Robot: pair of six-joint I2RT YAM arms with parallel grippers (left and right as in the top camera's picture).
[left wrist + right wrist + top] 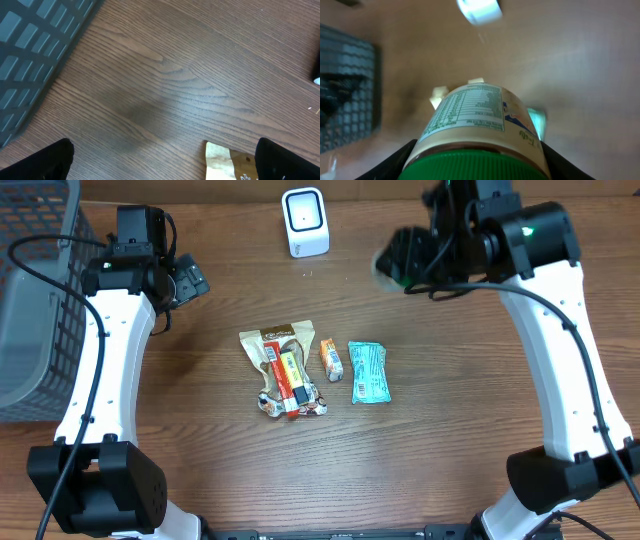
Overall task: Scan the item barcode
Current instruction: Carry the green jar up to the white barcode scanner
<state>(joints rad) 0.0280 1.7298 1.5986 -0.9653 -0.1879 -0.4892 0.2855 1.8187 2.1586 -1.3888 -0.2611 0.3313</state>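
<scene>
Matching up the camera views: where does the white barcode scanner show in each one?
Overhead: barcode scanner at top centre.
Left wrist: partly in view at the right edge.
Right wrist: blurred at the top edge, above the green-lidded jar.
Shared landmark: the grey basket, at the left in all three views.

No wording legible, fine-print table on the jar (475,120) label too blurred to read, blue mark beside it unclear, print on the snack packets (285,370) too small.
</scene>
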